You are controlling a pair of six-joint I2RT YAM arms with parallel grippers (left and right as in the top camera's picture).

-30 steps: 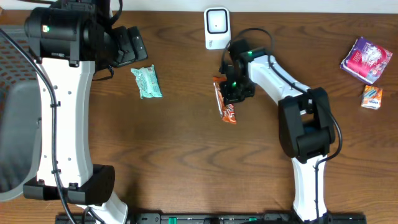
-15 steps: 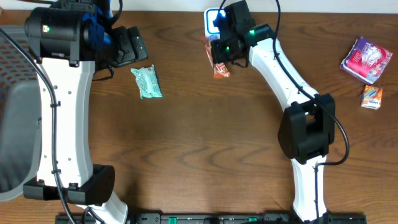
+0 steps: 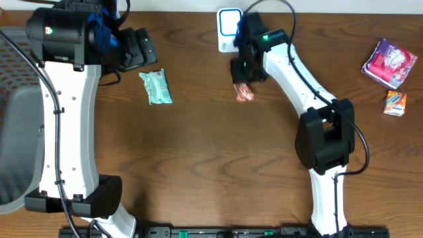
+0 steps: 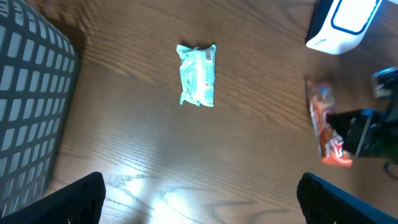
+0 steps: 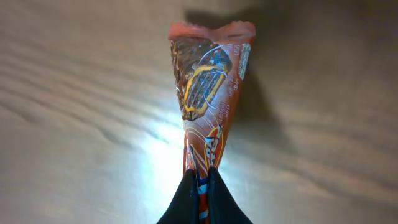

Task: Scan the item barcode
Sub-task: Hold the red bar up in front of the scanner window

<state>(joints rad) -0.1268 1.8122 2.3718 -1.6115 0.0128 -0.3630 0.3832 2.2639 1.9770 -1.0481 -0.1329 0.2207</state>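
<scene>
snack bar [image 3: 243, 92] pinched in the right gripper [image 5: 200, 182], near the scanner [image 3: 229, 26]
its fingers [image 5: 184, 202] are clamped tight on one end of the orange wrapper, over the wooden table [image 3: 198, 152]. the left gripper [image 4: 202, 190] gapes wide, holding nothing, above a green packet [image 4: 198, 74].

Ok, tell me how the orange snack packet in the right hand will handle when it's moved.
Probably floppy: the orange snack packet looks like a thin crimped wrapper, pinched only at one end by the right hand. Likely light, since that narrow fingertip pinch carries it. Its glossy surface may be slippery, so it could swing or slide.
</scene>
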